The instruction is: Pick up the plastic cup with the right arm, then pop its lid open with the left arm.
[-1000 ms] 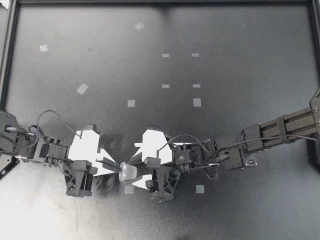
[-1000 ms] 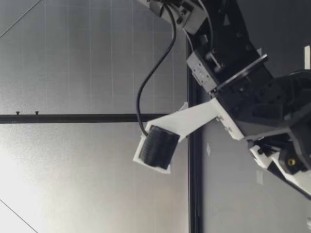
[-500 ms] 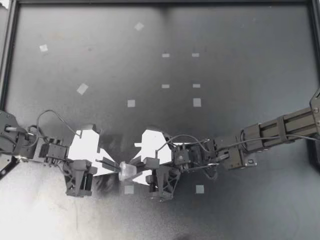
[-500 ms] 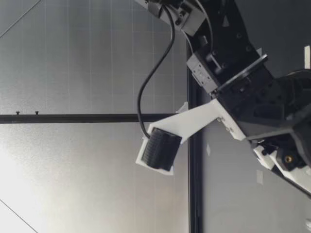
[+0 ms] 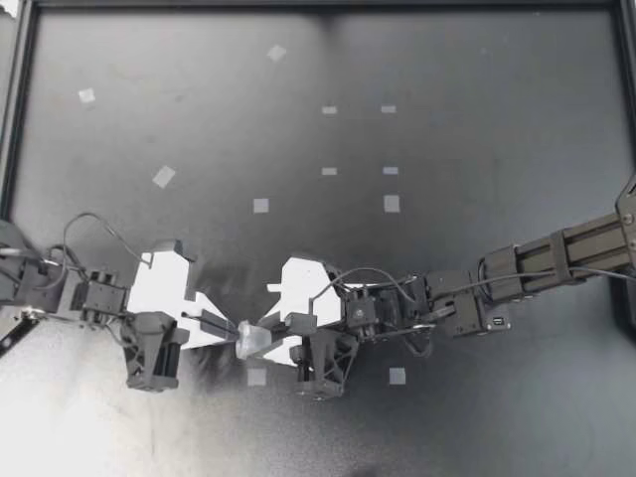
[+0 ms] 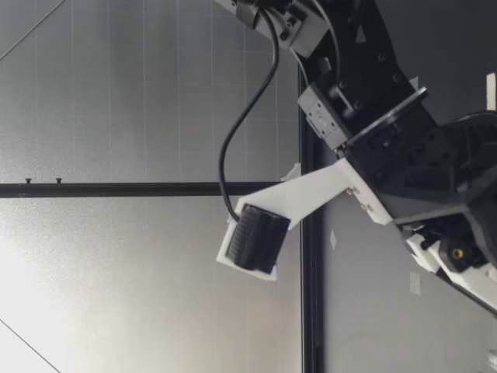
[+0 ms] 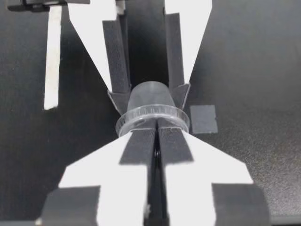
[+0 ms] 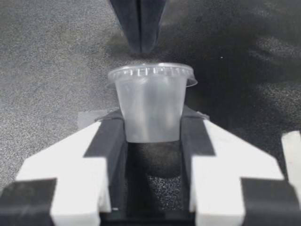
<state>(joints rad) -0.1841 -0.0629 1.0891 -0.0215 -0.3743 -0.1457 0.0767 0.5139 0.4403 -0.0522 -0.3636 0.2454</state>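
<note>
The small clear plastic cup [image 5: 253, 339] with its ribbed clear lid [image 8: 150, 73] could slip or buckle, I judge. My right gripper [image 5: 268, 339] clamps only the lower, tapering body (thin walls, smooth sides), so a hard tug at the rim might pull it free or crush it. It looks translucent and seems empty. It is held sideways over the dark table [image 5: 447, 199], lid toward my left gripper [image 5: 234, 331]. That gripper's fingers are pressed together at the lid's rim; whether they pinch it I cannot tell. A white tape square [image 5: 256, 377] lies just beside the cup.
</note>
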